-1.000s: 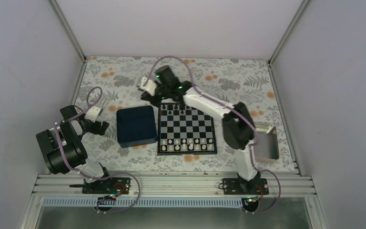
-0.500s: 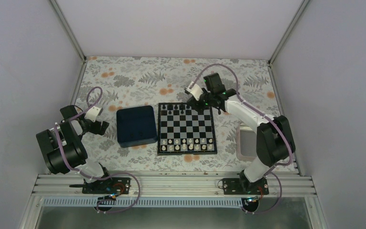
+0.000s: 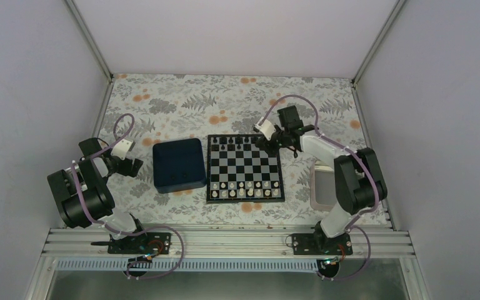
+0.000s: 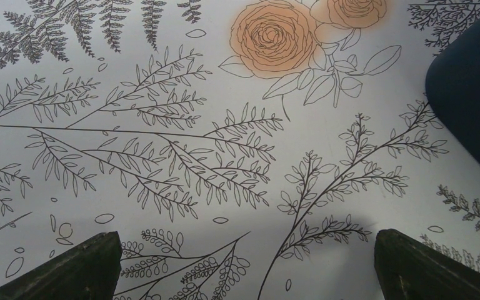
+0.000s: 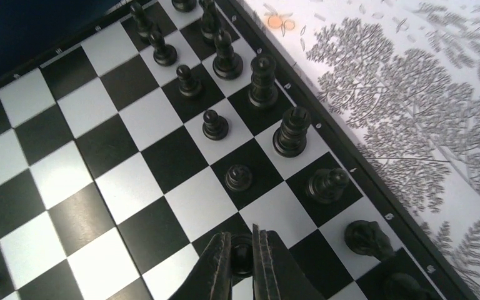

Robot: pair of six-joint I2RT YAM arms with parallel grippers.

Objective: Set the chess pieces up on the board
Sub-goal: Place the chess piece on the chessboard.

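The flat square chessboard (image 3: 244,167) of black and silver-grey checks is judged largely set. Tiny glossy black chess figures (image 5: 290,131), turned and knobbed like moulded plastic, are lined along its far edge, and a shorter row of round-headed pawns is set in front of them. Tiny white pieces (image 3: 244,189) are ranked in two rows at the near edge. The right gripper (image 5: 242,259) is clenched on one small black piece, seemingly a pawn, held over the pawn row near the right border. That placing, and two more pawns, seem left. The left gripper (image 4: 250,269) is held wide open and empty above the matte floral-printed cloth (image 4: 162,125), beside the dark blue square tray (image 3: 178,164)
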